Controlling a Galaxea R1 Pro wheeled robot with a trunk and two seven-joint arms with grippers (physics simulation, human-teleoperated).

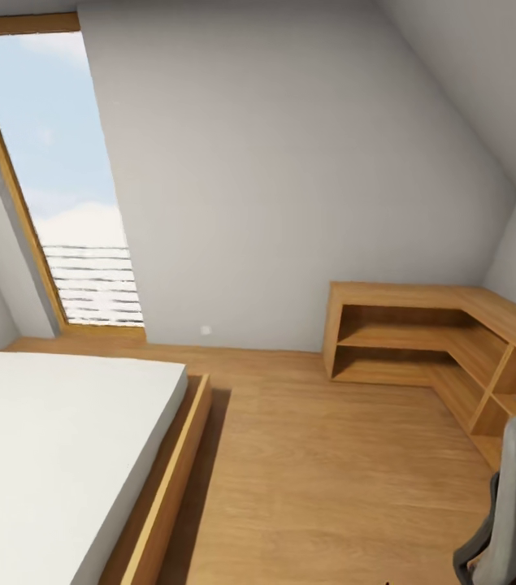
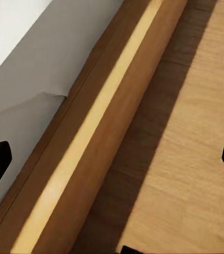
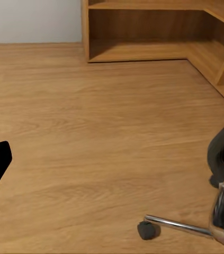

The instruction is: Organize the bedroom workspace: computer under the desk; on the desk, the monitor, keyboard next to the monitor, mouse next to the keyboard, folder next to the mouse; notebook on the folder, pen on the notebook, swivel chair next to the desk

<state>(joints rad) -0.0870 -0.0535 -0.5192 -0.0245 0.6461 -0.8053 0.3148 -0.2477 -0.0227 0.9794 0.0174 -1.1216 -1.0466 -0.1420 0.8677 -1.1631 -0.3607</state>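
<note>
Window (image 1: pixel 71 187): upper left of the head view, a tall slanted pane set into the sloping wall, showing sky.
Bed (image 1: pixel 54 455): lower left of the head view, white mattress on a wooden frame; the left wrist view looks down along that frame's rail (image 2: pixel 98 137) where it meets the floor.
Left gripper (image 2: pixel 112 159): 2 dark fingertips sit at opposite edges of its wrist view, so the jaws stand wide apart with nothing between them, a sensible carry posture while the robot is on its way.
Floor (image 1: pixel 314 471): bare wood planks across the middle of the head view.
Corner shelf unit (image 1: pixel 420 341): right of centre, low against the wall, its compartments bare.
Right gripper (image 3: pixel 109 174): 1 dark fingertip at the left edge of its wrist view, the other hard to separate from the chair; it looks spread and grips nothing.
Swivel chair (image 1: pixel 513 504): lower right corner of the head view, grey back facing in; 1 chrome leg with a castor (image 3: pixel 148 229) rests on the floor.
Folder, desk, monitor: not in these frames, so I judge the approach is not finished.
</note>
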